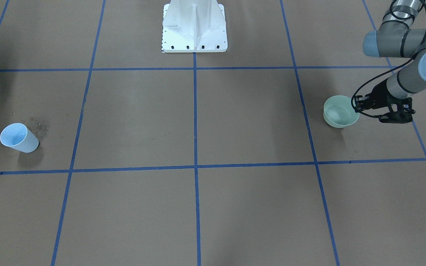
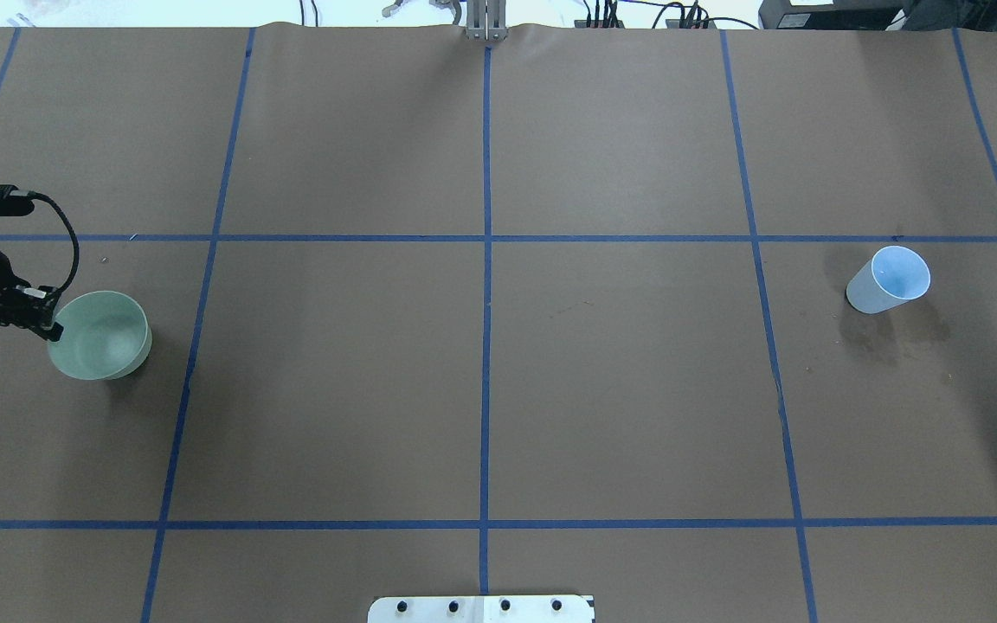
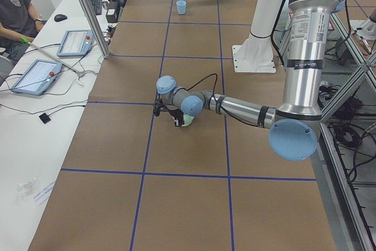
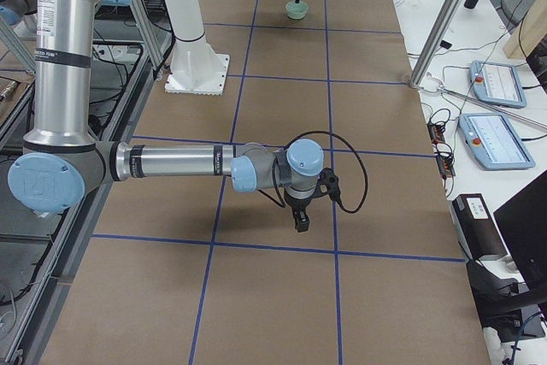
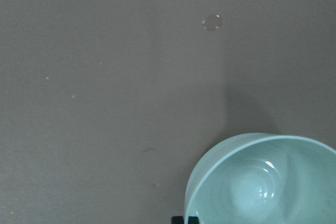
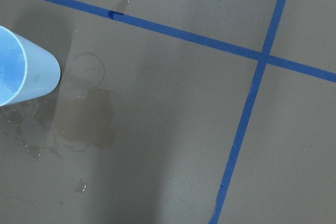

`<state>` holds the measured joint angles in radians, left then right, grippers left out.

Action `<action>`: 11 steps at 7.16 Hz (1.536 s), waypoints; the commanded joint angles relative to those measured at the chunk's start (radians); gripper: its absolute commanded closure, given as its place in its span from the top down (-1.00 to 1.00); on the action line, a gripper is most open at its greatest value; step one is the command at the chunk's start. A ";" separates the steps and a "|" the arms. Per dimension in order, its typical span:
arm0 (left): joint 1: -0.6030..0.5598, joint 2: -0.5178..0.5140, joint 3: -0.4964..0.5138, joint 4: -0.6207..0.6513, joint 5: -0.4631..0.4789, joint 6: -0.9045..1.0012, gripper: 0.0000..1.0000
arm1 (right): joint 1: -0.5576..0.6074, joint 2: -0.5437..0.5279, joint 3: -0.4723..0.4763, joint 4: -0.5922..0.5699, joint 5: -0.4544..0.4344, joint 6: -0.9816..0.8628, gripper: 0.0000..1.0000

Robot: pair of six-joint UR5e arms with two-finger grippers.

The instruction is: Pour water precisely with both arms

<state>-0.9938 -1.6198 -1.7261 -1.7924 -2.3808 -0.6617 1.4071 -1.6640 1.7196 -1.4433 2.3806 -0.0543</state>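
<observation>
Two vessels are standing well apart on the brown-paper table [image 2: 481, 389]: a mint-green bowl [image 1: 340, 115] at the robot's left end and a pale blue cup [image 1: 19, 137] at its right end.

The left arm [image 1: 409, 40] is reaching down to the mint-green bowl. The left gripper [image 1: 355, 105] is meeting the rim on the side away from the table's middle. In the left wrist view, two black fingertips [image 5: 176, 219] are sitting close together on either side of that rim and are pinching it. Whether the bowl is resting on the paper or lifted just off it cannot be told.

Some of the water [image 5: 265, 192] is lying in the bottom of the bowl, showing only as ripples and white glints. More is spreading as wet patches [image 6: 84, 124] on the paper just beside the pale blue cup. Two droplets are sitting on the paper away from the bowl.

The right arm [image 4: 171, 164] is stretching low over the table. The right gripper [image 4: 299, 226] is pointing down, but whether its fingers are spread or pressed together cannot be told. Its wrist camera is catching the cup at the view's left edge.
</observation>
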 commanded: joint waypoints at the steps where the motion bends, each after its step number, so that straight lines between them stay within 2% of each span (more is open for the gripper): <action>1: 0.000 -0.133 -0.084 0.110 -0.035 -0.147 -1.00 | 0.000 0.029 -0.003 0.001 0.000 0.001 0.99; 2: 0.039 -0.249 -0.083 0.149 -0.032 -0.270 -1.00 | 0.000 0.029 0.001 0.001 0.000 0.001 0.99; 3: 0.141 -0.358 -0.067 0.159 -0.009 -0.403 -1.00 | 0.001 0.024 0.002 0.001 -0.003 0.001 0.99; 4: 0.218 -0.493 0.004 0.159 0.087 -0.517 -1.00 | 0.001 0.024 0.002 0.003 -0.009 -0.002 0.99; 6: 0.283 -0.741 0.249 0.151 0.117 -0.608 -1.00 | 0.001 0.015 0.015 0.003 -0.003 -0.002 1.00; 7: 0.306 -0.790 0.319 0.142 0.155 -0.617 -1.00 | 0.001 0.015 0.009 0.003 -0.003 -0.002 1.00; 8: 0.328 -0.796 0.350 0.110 0.193 -0.619 -1.00 | 0.000 0.018 0.011 0.003 -0.003 -0.002 1.00; 11: 0.339 -0.819 0.453 -0.008 0.195 -0.621 -1.00 | -0.022 0.024 0.011 0.004 -0.001 -0.007 1.00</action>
<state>-0.6606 -2.4230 -1.3121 -1.7677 -2.1882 -1.2817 1.4011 -1.6439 1.7308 -1.4401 2.3790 -0.0594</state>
